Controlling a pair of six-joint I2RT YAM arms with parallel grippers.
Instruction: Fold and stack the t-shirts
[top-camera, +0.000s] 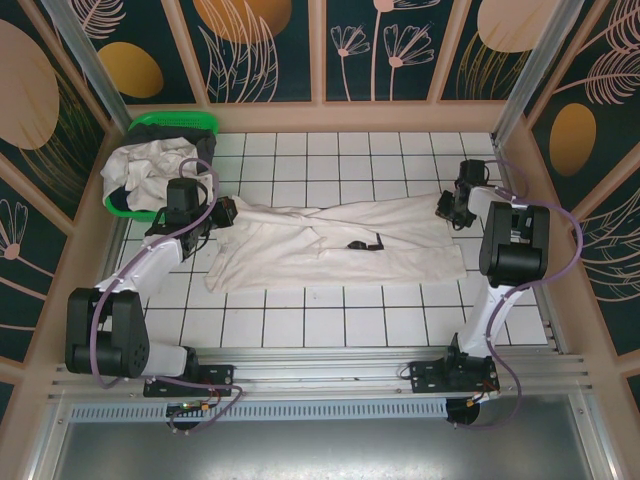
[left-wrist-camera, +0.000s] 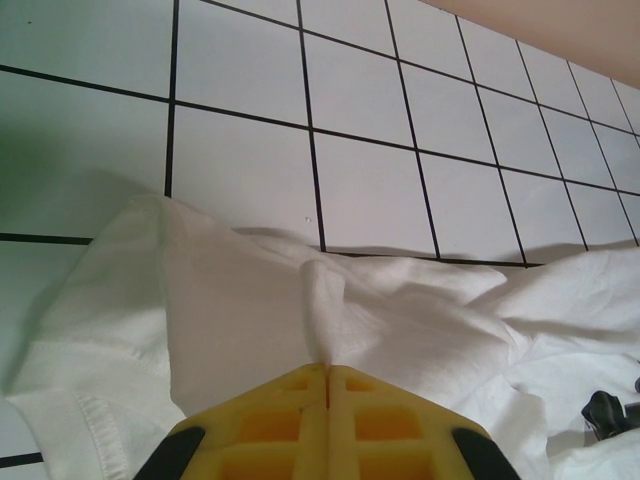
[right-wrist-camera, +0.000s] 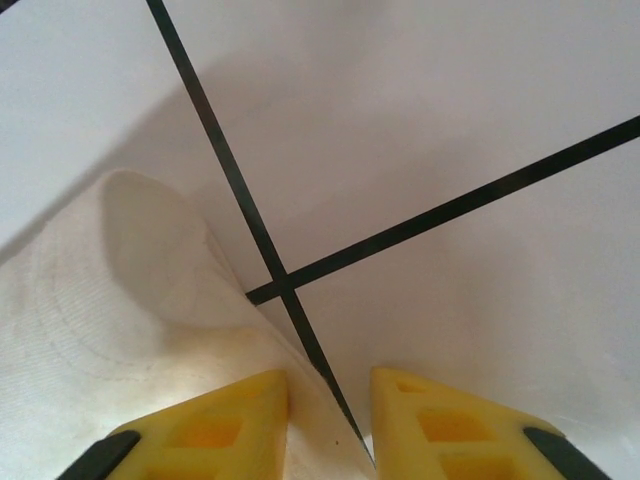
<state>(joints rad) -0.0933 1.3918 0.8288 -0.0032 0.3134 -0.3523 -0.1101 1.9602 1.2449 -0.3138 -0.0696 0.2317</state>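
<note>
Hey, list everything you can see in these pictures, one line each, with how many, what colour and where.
T-shirt: one, off-white with a black print, spread across the middle of the table.
Crumpled shirts: count unclear, off-white, heaped in the basket.
Basket: one, green, far left corner.
Table: one, white tiles with dark lines, under everything.
Walls: dark panels with a tan plant pattern, around the table.
Left arm, right arm: two, white and black, based at the near edge.
Left claw: one, yellow, shut on the T-shirt's left end.
Right claw: one, yellow, open over the T-shirt's right edge.
</note>
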